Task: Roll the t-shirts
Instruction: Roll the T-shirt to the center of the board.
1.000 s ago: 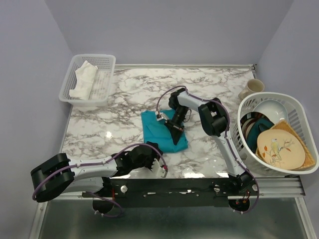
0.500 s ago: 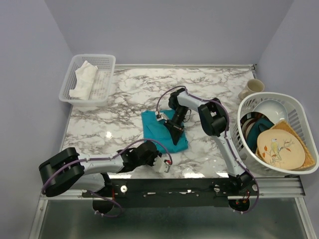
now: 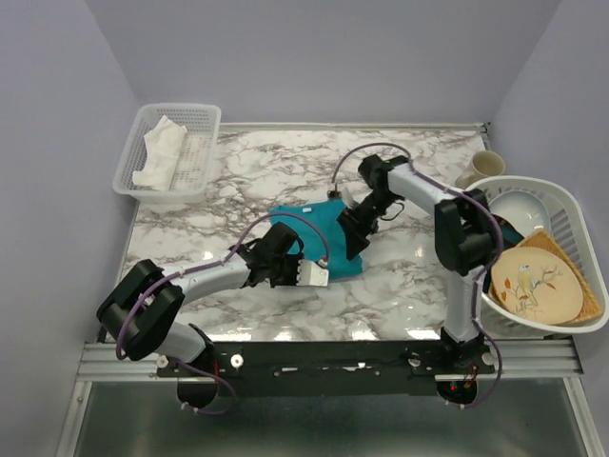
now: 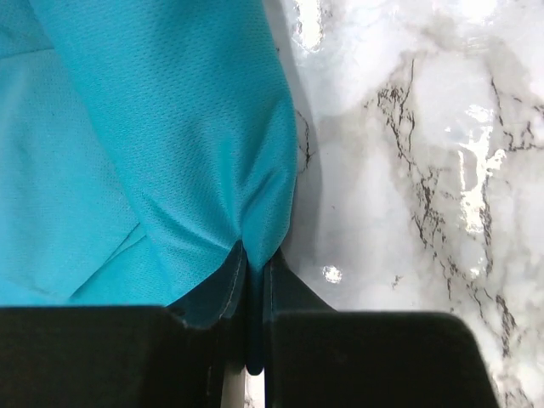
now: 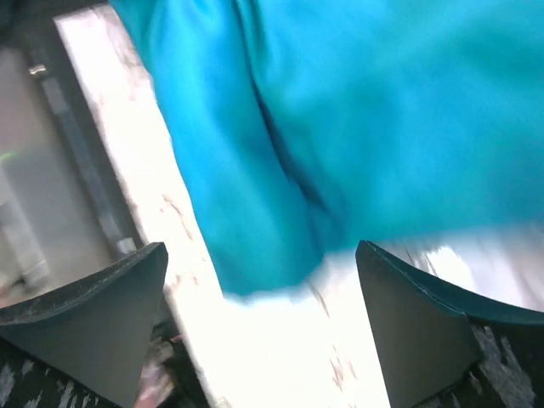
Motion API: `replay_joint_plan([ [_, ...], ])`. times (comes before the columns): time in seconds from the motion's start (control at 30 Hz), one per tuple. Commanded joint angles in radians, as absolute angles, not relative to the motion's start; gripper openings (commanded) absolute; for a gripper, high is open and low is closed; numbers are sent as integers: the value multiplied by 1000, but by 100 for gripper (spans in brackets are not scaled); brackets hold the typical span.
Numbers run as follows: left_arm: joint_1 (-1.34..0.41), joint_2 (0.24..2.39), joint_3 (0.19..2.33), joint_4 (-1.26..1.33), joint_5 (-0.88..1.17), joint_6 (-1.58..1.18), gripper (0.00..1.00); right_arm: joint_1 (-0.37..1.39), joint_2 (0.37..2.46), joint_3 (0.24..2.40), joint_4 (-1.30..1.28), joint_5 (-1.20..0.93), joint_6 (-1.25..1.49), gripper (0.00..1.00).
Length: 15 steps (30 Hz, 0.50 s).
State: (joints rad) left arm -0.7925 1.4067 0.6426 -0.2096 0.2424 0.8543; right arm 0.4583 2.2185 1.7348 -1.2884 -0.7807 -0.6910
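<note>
To me the t-shirt point(image 4: 153, 127) is thin, matt, finely knit cloth; the table point(image 4: 399, 212) under me looks smooth, glossy, marble-patterned.

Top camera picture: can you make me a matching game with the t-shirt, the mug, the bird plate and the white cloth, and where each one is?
Things:
1. t-shirt
2. mug
3. bird plate
4. white cloth

Places:
A. in the big white basket on the right
B. in the small basket at the far left corner
C. lying on the middle of the table
D. standing at the table's far right corner, just behind the big white basket

Pairs: 1-C, 2-D, 3-A, 4-B.
</note>
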Motion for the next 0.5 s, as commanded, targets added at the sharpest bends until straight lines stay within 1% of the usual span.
replay_joint_plan([
  [0.0, -710, 1454, 682, -465, 508, 848, 1, 394, 1829, 1306, -723, -680, -683, 100],
  [0.03, -706, 1457, 692, -480, 544, 871, 1, 396, 1712, 1236, -659, -677, -728, 100],
  [0.07, -700, 1457, 699, -494, 557, 874, 1, 396, 1663, 1163, -562, -681, -753, 100],
  [0.1, -690, 1459, 704, -494, 569, 871, 1, 403, 1625, 1075, -539, -692, -788, 100],
  [0.13, -684, 1460, 707, -495, 581, 871, 2, 416, 1549, 1031, -517, -696, -848, 100],
  [0.23, -663, 1471, 730, -511, 615, 870, 2, 485, 1453, 912, -404, -661, -918, 100],
  [0.27, -651, 1477, 739, -529, 658, 873, 3, 504, 1403, 887, -359, -652, -939, 100],
  [0.33, -632, 1494, 765, -543, 682, 864, 3, 572, 1364, 806, -302, -629, -978, 100],
  [0.47, -600, 1516, 796, -583, 752, 879, 6, 658, 1330, 746, -258, -623, -1046, 100],
])
